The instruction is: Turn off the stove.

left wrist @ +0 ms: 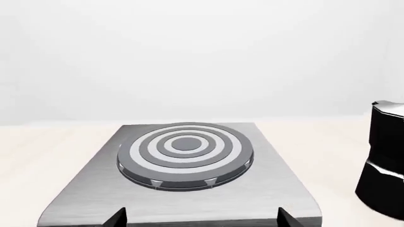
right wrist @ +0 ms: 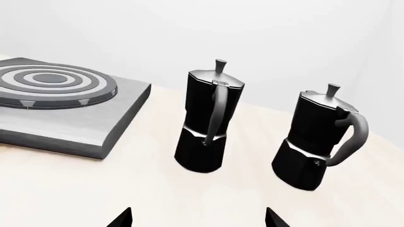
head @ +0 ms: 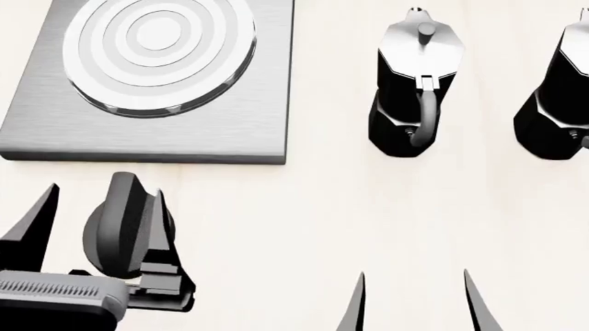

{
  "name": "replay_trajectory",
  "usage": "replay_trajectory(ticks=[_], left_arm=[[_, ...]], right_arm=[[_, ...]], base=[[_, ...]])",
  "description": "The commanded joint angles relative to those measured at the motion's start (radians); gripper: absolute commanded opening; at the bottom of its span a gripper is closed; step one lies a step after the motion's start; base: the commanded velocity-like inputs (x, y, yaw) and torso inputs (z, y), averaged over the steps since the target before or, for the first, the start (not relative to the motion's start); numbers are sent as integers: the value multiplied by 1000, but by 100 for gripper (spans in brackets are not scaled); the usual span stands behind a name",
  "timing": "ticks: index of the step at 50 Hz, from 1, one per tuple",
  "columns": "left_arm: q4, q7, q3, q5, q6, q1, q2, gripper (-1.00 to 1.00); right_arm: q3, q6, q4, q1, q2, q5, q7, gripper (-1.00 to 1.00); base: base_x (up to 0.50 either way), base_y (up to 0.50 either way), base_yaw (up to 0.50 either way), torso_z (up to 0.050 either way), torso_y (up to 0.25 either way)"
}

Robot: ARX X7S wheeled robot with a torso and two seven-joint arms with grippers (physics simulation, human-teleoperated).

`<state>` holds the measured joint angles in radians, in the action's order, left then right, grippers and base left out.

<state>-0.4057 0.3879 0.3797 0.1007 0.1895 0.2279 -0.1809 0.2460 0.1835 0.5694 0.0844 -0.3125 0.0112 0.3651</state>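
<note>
The stove (head: pixel 230 131) is a flat brushed-grey slab at the far left of the head view, with a round burner (head: pixel 156 48) of concentric rings. Its black ridged knob (head: pixel 118 224) stands on the table just in front of the slab. My left gripper (head: pixel 104 192) is open, with one finger on each side of the knob and the knob closer to the right finger. In the left wrist view the stove (left wrist: pixel 277 189) fills the middle, my left gripper (left wrist: pixel 200 215) shows only two wide-apart fingertips, and the knob is out of view. My right gripper (head: pixel 414 303) is open and empty over bare table.
Two black-and-silver moka pots (head: pixel 414 89) (head: pixel 556 96) stand to the right of the stove. They also show in the right wrist view (right wrist: pixel 211 123) (right wrist: pixel 319 142), beyond my right gripper (right wrist: pixel 198 215). One pot (left wrist: pixel 385 161) is at the edge of the left wrist view. The table (head: pixel 304 227) is pale.
</note>
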Motion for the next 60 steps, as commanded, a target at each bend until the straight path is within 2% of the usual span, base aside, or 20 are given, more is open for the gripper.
replay_trajectory(ticks=[1,26,60], left_arm=[[101,-10,-28,-20,-52,36,29,100],[267,3,-22,-25,-143,66,14,100],[344,25,-26,-23,-190,80,-14,100]], right_arm=[[-22,-1,-5,-3,15,13,-20,100],[-15,1,-4,-4,7,8,-12,100],[-6,1,-6,-8,-1,-2,-1,100]], base=[[0,0,0,0,0],[0,0,0,0,0],[0,0,0,0,0]])
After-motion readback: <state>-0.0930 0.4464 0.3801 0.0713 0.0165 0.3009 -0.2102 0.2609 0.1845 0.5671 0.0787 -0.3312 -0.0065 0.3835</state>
